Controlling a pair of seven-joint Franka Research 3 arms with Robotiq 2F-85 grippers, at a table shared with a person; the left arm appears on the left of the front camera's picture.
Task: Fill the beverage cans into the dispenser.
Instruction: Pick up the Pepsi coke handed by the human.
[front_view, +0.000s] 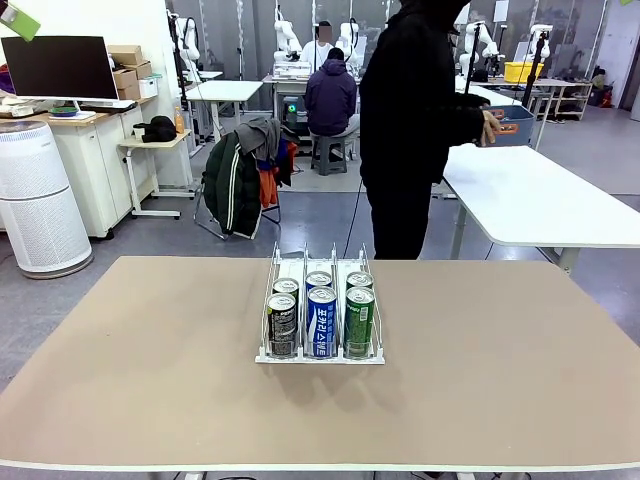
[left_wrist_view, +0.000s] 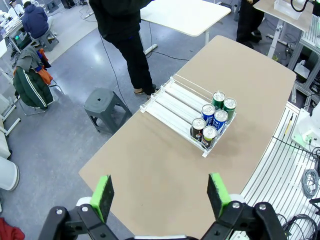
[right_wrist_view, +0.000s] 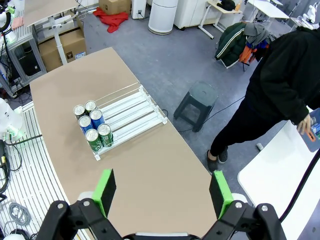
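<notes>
**Both claws wide open, six cans in the rack**

The left claw (left_wrist_view: 160, 196) is wide open, and nothing is between its green pads (left_wrist_view: 102, 196). The right claw (right_wrist_view: 162, 193) is wide open too and holds nothing. Both hang high over the tan table (front_view: 150, 380), well apart from the dispenser (front_view: 268, 300). Seen from the left claw, the dispenser lies farther off and a bit to the right, with bare table in between. Seen from the right claw, it lies farther off and to the left.

Six cans (front_view: 319, 281) stand up in the dispenser, two in each of its three lanes, at the end near the robot. The far part of each lane is bare. The front row has a black can (front_view: 283, 325), a blue can (front_view: 322, 322) and a green can (front_view: 359, 321). They have white letters, too small to read.

A person (front_view: 410, 120) in black stands past the table. One hand (front_view: 490, 127) is by a blue tub (front_view: 515, 125) on a white table (front_view: 540, 200).
</notes>
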